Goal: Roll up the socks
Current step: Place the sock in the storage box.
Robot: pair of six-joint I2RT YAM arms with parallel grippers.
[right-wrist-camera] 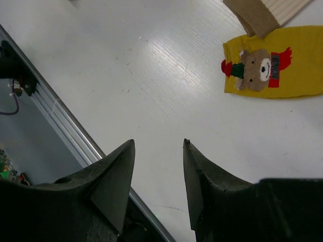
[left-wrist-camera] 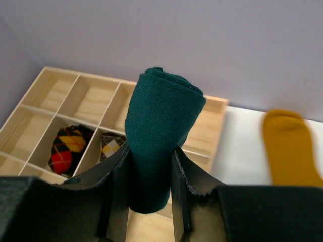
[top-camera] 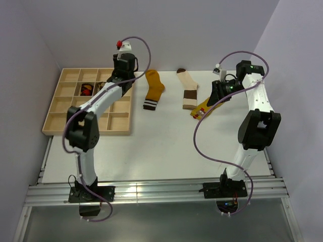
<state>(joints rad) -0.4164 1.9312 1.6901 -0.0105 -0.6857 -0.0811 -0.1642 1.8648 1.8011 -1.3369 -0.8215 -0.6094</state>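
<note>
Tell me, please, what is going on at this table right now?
The left gripper holds a rolled teal sock over the wooden tray, where two rolled argyle socks sit in compartments. The right gripper is open and empty above the table, near a flat yellow bear sock. A mustard sock and a cream sock also lie unrolled.

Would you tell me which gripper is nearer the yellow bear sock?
Right. The right gripper hovers open just beside the yellow sock; the left gripper is away over the wooden tray, holding a rolled teal sock.
</note>
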